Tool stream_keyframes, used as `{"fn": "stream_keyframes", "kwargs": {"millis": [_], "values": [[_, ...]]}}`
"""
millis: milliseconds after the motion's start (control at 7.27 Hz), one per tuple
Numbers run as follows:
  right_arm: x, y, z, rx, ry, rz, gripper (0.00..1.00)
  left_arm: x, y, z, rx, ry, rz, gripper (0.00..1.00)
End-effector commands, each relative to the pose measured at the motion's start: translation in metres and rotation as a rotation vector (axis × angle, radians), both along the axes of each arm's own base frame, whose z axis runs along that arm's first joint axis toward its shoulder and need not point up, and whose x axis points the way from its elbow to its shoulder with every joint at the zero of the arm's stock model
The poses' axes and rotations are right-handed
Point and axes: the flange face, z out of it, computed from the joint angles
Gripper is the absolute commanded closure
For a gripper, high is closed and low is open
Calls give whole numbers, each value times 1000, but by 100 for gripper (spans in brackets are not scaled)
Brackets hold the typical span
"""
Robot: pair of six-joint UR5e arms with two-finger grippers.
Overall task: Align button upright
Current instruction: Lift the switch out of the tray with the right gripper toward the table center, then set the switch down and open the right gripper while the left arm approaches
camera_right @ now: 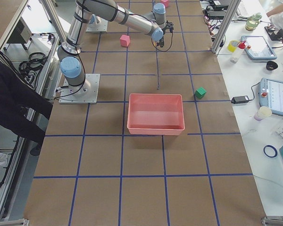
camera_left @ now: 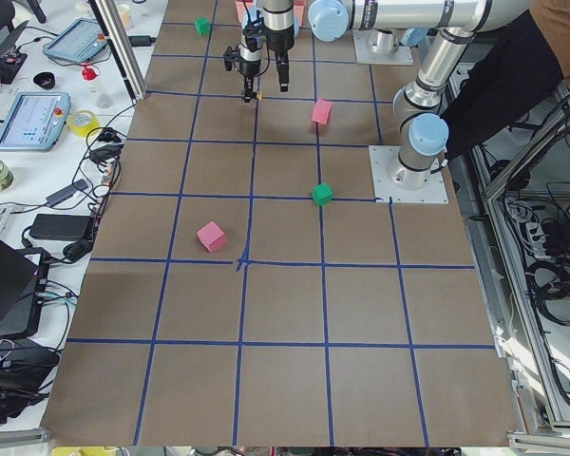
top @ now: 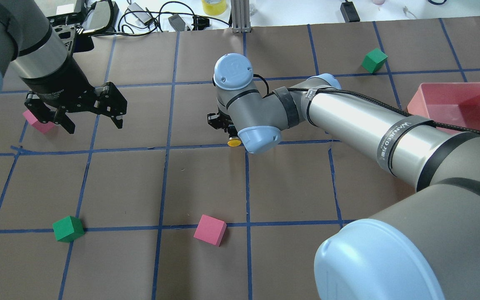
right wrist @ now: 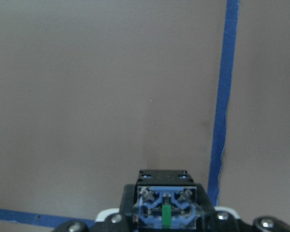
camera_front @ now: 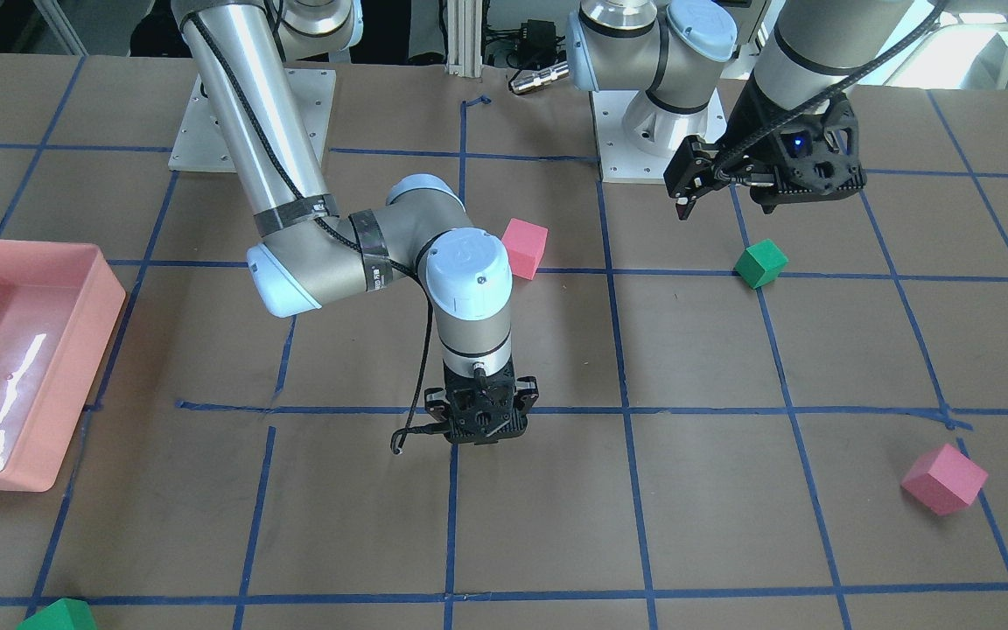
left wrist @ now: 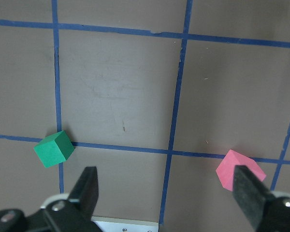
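My right gripper (camera_front: 479,435) points down over the middle of the table and is shut on the button. The button's yellow cap (top: 234,142) sticks out from under the wrist in the overhead view. In the right wrist view its black body and clear-blue contact end (right wrist: 166,212) face the camera between the fingers, above bare brown paper. I cannot tell whether it touches the table. My left gripper (top: 91,118) hangs above the table, open and empty, its fingers (left wrist: 89,189) wide apart in the left wrist view.
A pink tray (camera_front: 103,302) stands on the table on the robot's right. Pink foam cubes (camera_front: 524,248) (camera_front: 944,479) and green foam cubes (camera_front: 760,263) (camera_front: 58,615) lie scattered. Blue tape lines grid the brown paper.
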Motion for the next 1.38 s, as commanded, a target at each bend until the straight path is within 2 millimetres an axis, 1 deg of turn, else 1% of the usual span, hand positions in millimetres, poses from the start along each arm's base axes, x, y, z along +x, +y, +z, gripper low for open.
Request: {"fn": "stream_keyframes", "kwargs": {"millis": [0,412,550,688,825,962,1100,1238], "values": [[-3,4,-9,12,22,21,100,-1,1,-6,12,2,-4,0],[-9,16,-21,42,42,-8,100,-1,2,-7,10,3,-5,0],[-9,16,-21,40,45,-10,89,-1,2,-7,10,2,-5,0],[-10,16,-22,40,49,-9,69,3,-1,-2,-12,-33,-8,0],[-10,16,-20,37,51,-11,36,3,-9,-3,-62,-32,-10,0],[-10,16,-17,37,45,-10,10,3,-9,-6,-61,-29,-11,0],[-10,15,9,5,23,-8,0,1,-8,-12,-54,-30,-1,0],[-19,16,40,6,25,-16,0,1,-6,-21,-36,-30,-10,0]]}}
